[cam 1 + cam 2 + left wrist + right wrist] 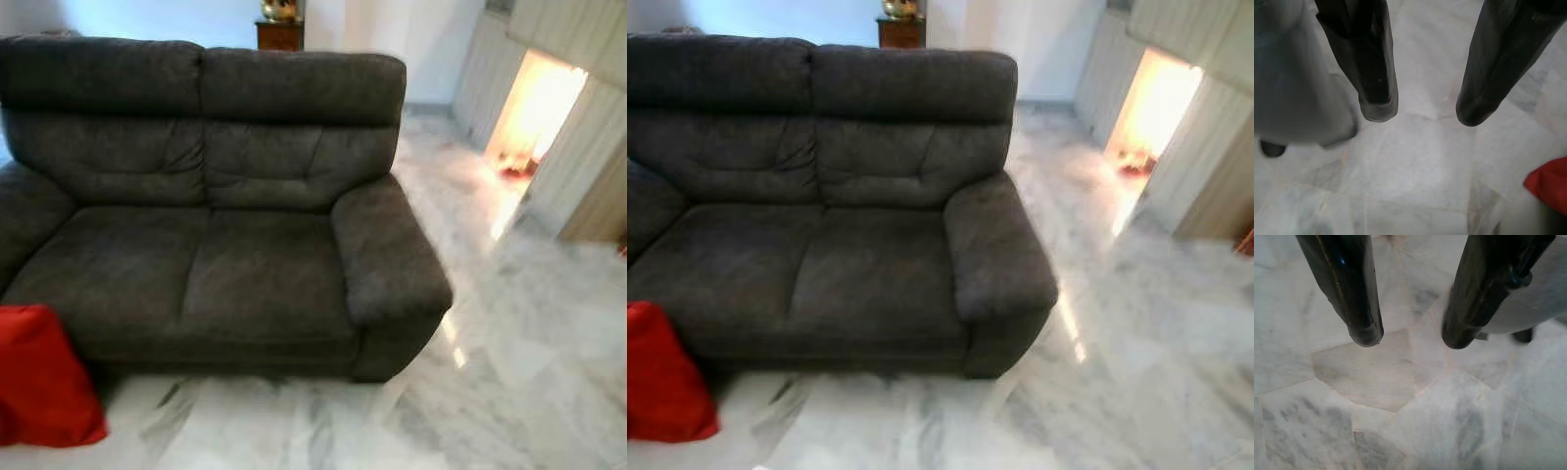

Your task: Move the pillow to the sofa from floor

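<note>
One red pillow [44, 377] on marble floor [509, 372], touching sofa [216, 255] front.

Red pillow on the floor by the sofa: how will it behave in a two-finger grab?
The red pillow looks flat and limp, so probably soft and light; thin fingers may sink in and it could sag. Its fabric looks matte, likely not slippery. The left gripper hangs open above the marble floor.

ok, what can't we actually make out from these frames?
- Red pillow: cut off by the left edge of both eye views, so its full shape is unknown; the left wrist view catches one corner.
- Sofa: its left armrest runs out of frame.
- Gold object on the wooden cabinet behind the sofa: cropped at the top, too small to identify.
- Bright doorway: overexposed, interior unreadable.
- Left hand and right hand: open over marble floor.
</note>
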You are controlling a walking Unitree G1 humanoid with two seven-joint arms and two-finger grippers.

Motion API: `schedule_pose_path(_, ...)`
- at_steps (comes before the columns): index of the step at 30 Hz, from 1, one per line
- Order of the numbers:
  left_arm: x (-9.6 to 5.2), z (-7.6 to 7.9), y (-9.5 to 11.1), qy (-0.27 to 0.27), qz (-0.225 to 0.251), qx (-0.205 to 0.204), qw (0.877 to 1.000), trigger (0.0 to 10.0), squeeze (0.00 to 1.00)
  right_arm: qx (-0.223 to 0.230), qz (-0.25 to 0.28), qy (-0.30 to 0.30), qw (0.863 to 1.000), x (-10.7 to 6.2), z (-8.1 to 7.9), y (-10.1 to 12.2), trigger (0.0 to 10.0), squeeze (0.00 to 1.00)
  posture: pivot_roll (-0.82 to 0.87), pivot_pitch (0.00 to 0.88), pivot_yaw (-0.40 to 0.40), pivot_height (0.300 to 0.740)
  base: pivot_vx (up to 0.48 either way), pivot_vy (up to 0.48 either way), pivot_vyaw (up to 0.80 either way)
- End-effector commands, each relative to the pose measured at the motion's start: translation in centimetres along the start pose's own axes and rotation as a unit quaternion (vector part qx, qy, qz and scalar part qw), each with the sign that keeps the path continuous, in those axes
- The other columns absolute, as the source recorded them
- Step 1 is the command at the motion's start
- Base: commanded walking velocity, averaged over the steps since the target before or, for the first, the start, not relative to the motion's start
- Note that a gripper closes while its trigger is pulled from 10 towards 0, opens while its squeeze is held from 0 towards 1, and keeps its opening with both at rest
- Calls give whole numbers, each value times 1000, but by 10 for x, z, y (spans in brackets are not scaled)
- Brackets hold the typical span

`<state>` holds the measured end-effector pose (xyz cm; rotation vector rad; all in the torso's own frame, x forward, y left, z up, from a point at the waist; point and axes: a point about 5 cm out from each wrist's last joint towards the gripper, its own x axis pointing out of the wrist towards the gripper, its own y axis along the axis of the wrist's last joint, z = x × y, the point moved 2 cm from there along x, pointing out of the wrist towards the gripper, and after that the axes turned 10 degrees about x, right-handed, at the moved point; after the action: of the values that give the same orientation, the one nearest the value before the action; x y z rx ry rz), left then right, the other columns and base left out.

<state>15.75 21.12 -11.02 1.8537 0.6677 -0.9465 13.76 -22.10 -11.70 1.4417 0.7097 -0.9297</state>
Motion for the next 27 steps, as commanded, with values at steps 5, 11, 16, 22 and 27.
schedule_pose_path(5, 6, -17, 13, -9, -29, -83, 996, 10000, 0, 276, 13, -19, 961, 3, 10, 16, 10000, 0, -55, 0, 28, 740, 0, 480, 0)
schedule_pose_path(11, 5, -16, 11, -9, -31, -84, 996, 10000, 0, 275, 11, -21, 961, 3, 10, 15, 10000, 0, -57, 0, 29, 740, 0, 480, 0)
schedule_pose_path(16, 5, -16, 11, -10, -32, -83, 996, 10000, 0, 277, 12, -19, 961, 3, 10, 15, 10000, 0, -56, 0, 30, 740, 0, 480, 0)
schedule_pose_path(22, 5, -17, 11, -9, -31, -82, 996, 10000, 0, 280, 16, -18, 960, 3, 9, 16, 10000, 0, -55, 0, 32, 740, 0, 480, 0)
schedule_pose_path(27, 5, -17, 11, -10, -31, -81, 996, 10000, 0, 281, 17, -20, 959, 3, 9, 16, 10000, 0, -55, 0, 32, 740, 0, 480, 0)
